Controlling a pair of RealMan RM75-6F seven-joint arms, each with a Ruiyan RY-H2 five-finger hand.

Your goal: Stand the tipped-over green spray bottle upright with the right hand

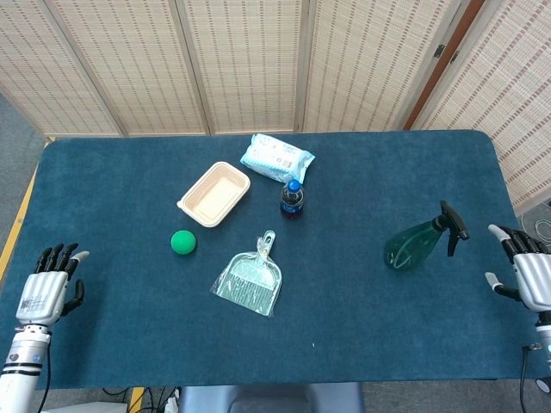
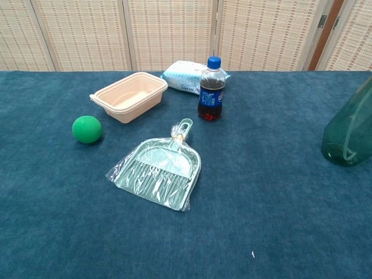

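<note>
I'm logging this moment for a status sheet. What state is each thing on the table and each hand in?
Spray bottle: lying on its side, free of both hands.
Soda bottle: upright, cap on.
Tub: right way up, nothing visible inside.
Dustpan: lying flat, in clear wrap.
Wipes pack: lying flat.
Ball: resting alone.
Left hand: holding nothing.
Right hand: fingers apart, holding nothing.
</note>
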